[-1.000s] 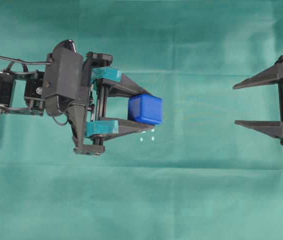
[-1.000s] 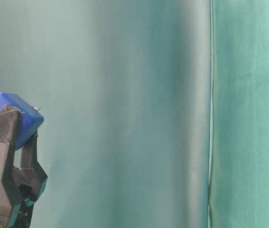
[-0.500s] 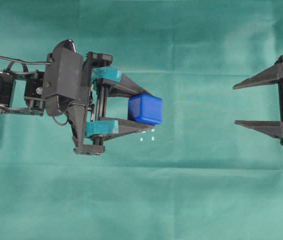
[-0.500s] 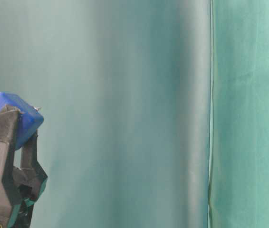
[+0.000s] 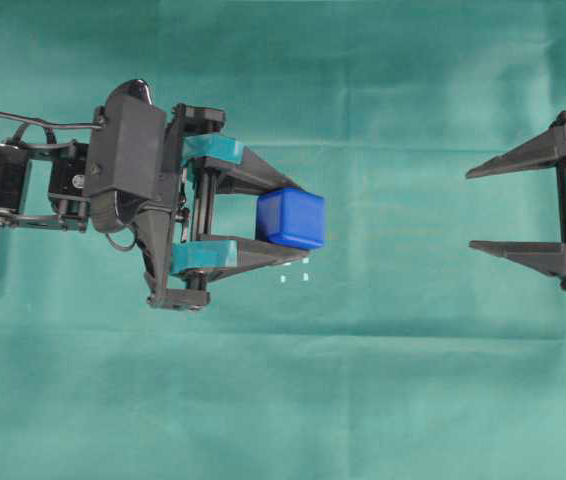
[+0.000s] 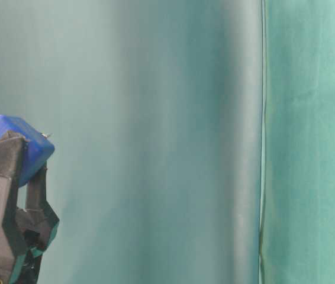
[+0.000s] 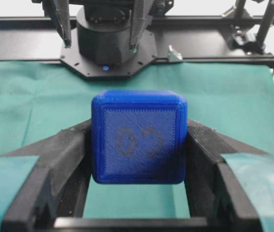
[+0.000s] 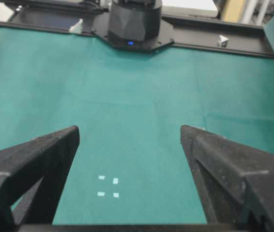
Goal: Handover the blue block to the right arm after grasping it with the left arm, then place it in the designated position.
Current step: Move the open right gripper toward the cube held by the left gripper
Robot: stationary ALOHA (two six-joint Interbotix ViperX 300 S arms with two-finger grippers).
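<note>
Overhead: left gripper [image 5: 288, 222] at left, block [image 5: 290, 219] between its fingertips; square marks [image 5: 295, 271] just below the block; right gripper [image 5: 471, 209] far right, well apart.

The only mark that comes near to reading is on the blue block [image 7: 138, 137]: the left wrist view shows two faint, worn, rounded figures pressed into the face turned to the camera, side by side. They may be "03" or "00", but I cannot tell which. No other text, label, brand or number can be read in any view.
</note>
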